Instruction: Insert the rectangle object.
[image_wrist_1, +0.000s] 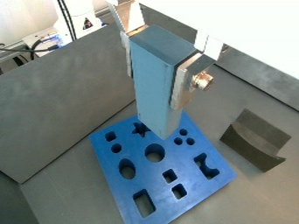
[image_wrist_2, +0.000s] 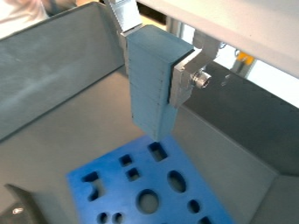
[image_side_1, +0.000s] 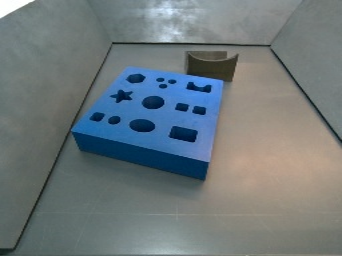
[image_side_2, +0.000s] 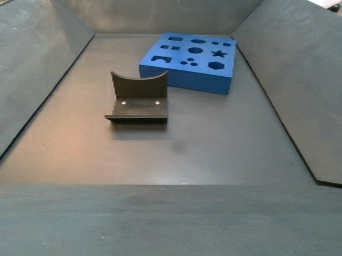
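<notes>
the rectangle object (image_wrist_1: 156, 83), a tall slim light-blue smooth bar, hangs clamped between the gripper (image_wrist_1: 158, 63) and its silver plate fingers (image_wrist_1: 184, 79), long axis vertical, high above the dark-blue board with shaped holes (image_wrist_1: 158, 162); neither appears in the side views.

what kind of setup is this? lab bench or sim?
Likely a walled test cell, not simulated: bare grey walls, a blue board with shaped holes, a dark grey curved block. The gripper holds the rectangle object above the board.

Blue board (image_side_1: 147, 120), grey block (image_side_1: 211, 63) on floor (image_side_1: 254, 190); tool (image_wrist_1: 158, 70) above.
</notes>
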